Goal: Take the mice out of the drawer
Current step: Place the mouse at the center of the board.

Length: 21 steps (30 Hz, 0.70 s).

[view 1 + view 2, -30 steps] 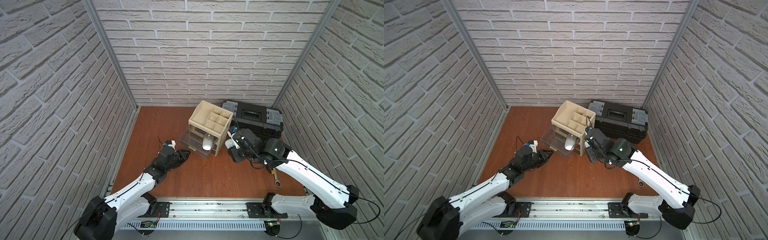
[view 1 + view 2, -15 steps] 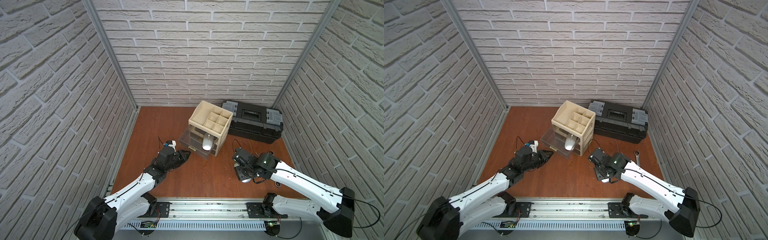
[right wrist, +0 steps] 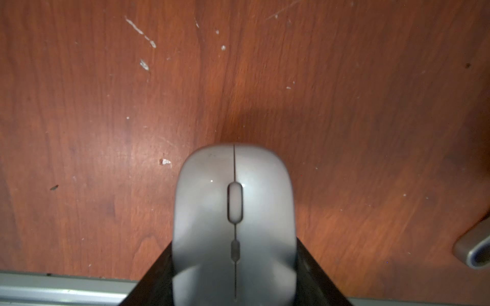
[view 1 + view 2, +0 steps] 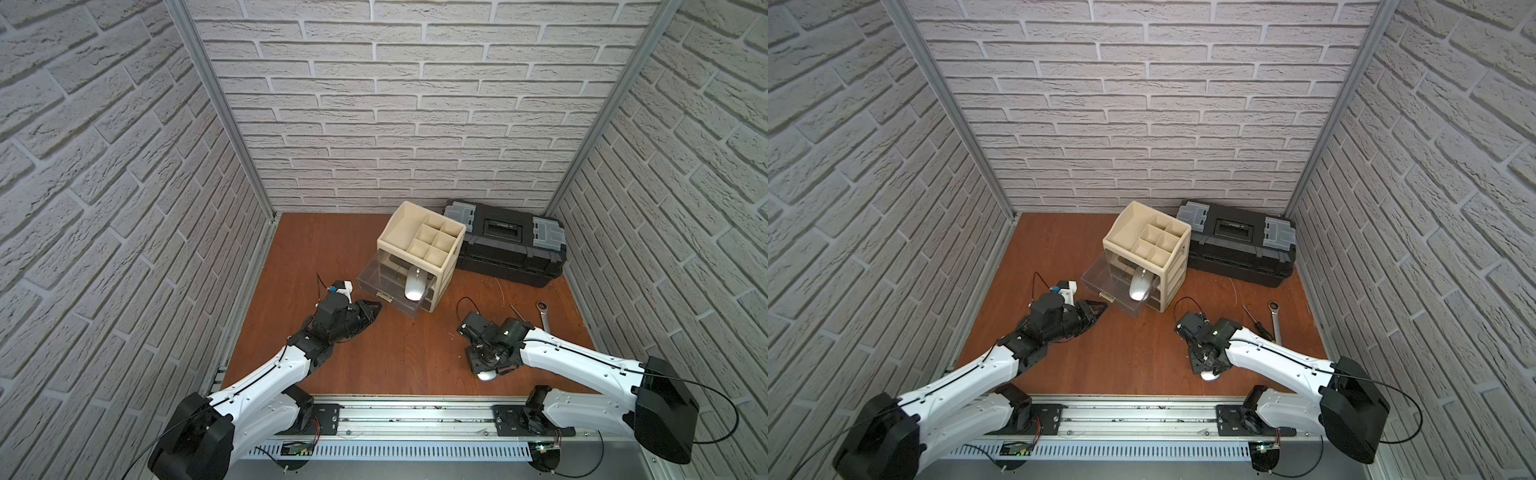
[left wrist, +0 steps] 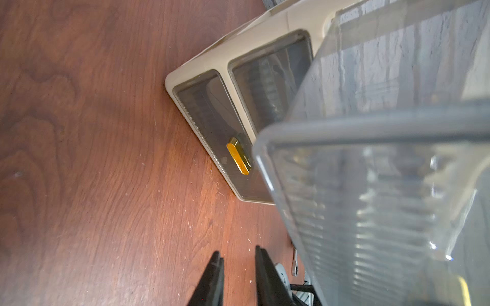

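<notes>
A slim silver mouse (image 3: 234, 212) sits between the black fingers of my right gripper (image 3: 234, 278), which is shut on it. In both top views that gripper (image 4: 484, 365) (image 4: 1206, 365) is low over the table near the front rail, and only the mouse's end (image 4: 487, 375) shows. Another silver mouse (image 4: 414, 286) (image 4: 1140, 286) lies in the clear drawer (image 4: 376, 278) (image 5: 371, 185), which is pulled out of the beige organiser (image 4: 446, 270). My left gripper (image 4: 372, 309) (image 5: 238, 254) rests by the drawer's front, its jaws slightly apart with bare table between them.
A black toolbox (image 4: 507, 249) stands behind the organiser to the right. A steel wrench (image 4: 544, 318) and a screwdriver (image 4: 1256, 322) lie on the table at the right. The lower drawer has a gold handle (image 5: 238, 159). A metal rail (image 3: 53, 286) runs along the table's front edge.
My right arm has carried the silver mouse from beside the organiser down to the table's front edge. The left arm has not moved.
</notes>
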Tool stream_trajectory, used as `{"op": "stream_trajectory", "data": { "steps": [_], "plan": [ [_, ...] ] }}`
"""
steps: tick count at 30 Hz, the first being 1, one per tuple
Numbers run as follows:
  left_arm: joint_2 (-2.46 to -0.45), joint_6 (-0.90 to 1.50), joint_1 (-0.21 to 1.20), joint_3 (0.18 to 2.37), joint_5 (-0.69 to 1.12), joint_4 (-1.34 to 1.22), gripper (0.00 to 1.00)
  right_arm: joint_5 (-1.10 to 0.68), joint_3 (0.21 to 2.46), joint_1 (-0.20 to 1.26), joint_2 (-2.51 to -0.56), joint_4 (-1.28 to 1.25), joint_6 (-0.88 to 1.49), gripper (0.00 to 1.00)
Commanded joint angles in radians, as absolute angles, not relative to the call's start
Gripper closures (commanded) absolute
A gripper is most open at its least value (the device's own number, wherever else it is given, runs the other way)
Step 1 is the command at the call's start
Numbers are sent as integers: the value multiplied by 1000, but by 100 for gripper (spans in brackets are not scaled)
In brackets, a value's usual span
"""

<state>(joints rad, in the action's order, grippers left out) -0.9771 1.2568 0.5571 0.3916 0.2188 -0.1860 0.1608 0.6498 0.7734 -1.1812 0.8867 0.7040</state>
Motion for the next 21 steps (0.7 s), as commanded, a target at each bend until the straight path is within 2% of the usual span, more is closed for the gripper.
{"op": "stream_trajectory", "data": {
  "steps": [1,9,21],
  "plan": [
    [-965,1247,552,394,229,-213,75,171,627,757,-1203,809,739,53],
    [-957,1253,552,385,222,-215,75,213,596,752,-1220,790,810,52],
    [-951,1256,554,379,218,-204,75,187,575,748,-1259,751,806,42]
  ]
}}
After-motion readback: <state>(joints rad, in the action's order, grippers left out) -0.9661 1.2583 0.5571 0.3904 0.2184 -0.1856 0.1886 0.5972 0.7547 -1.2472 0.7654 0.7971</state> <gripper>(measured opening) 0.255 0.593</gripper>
